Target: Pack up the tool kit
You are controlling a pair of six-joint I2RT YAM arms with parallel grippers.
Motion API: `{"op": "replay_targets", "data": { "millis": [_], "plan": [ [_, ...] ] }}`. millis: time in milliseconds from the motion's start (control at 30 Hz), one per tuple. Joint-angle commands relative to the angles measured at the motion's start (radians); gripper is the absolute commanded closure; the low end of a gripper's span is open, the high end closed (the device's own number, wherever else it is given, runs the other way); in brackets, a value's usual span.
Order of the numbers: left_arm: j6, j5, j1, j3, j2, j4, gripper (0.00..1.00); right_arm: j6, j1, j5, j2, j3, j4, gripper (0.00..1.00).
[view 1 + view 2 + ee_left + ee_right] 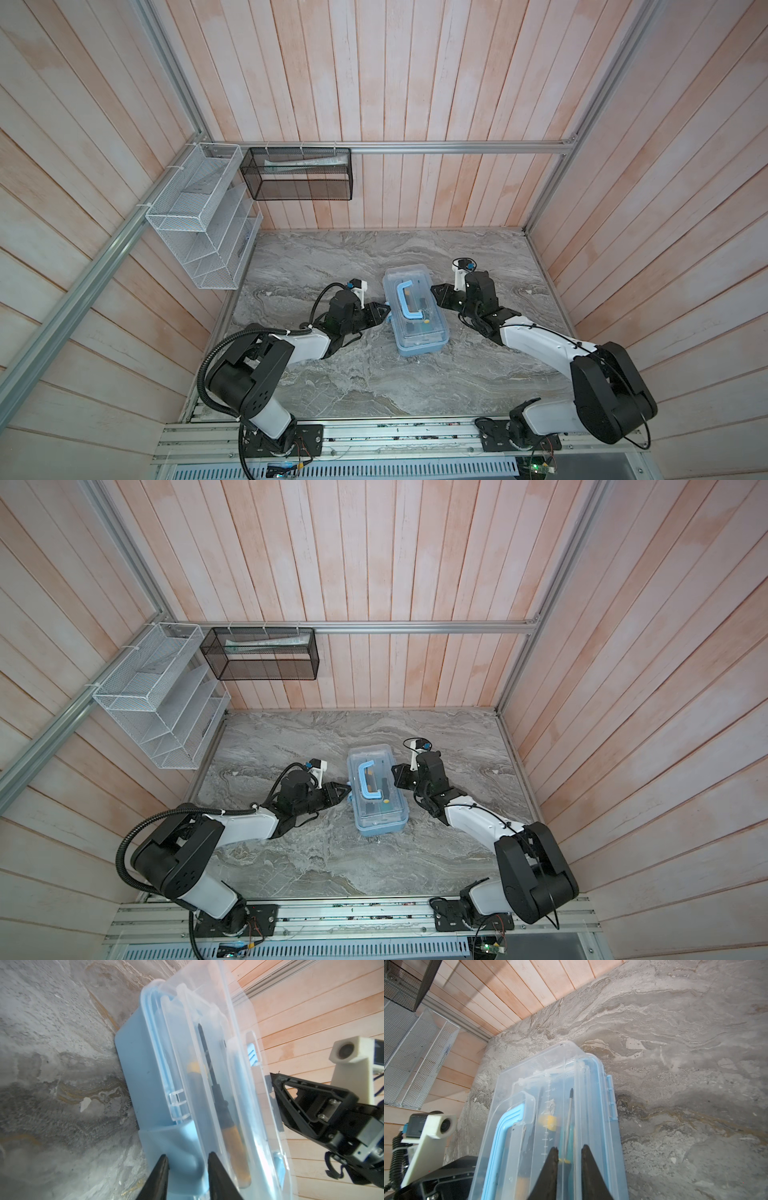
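The tool kit (419,337) sits mid-way on the bench (353,386), lid (550,1068) down. The left hand (188,1157) straddles its latch (185,1138), jaws apart, grip unclear. The right hand (568,1148) touches the lid, jaws slightly apart.

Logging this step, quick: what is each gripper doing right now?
Left gripper: open, jaws either side of the latch.
Right gripper: slightly open, gripping nothing, tips over the clear lid.

Soft, even light fills both top views — only a thin shadow hugs the tool kit (419,347) on the surface (374,382). Wall planks (415,83) bow toward the edges. In the wrist views the near clear lid (218,1064) is blurred, milky, faintly glaring.
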Motion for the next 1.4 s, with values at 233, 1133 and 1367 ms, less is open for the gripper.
{"op": "replay_targets", "data": {
  "millis": [233,1133,1367],
  "plan": [
    [-0.031,0.041,-0.002,0.009,0.04,0.083,0.68,0.004,0.013,-0.046,0.028,-0.038,-0.099,0.82],
    [0.069,-0.054,0.0,0.086,-0.003,-0.276,0.69,-0.001,0.014,-0.027,-0.002,-0.055,-0.154,0.82],
    [0.07,-0.049,0.01,0.08,-0.012,-0.299,0.69,0.004,0.014,-0.033,0.001,-0.058,-0.149,0.82]
  ]
}}
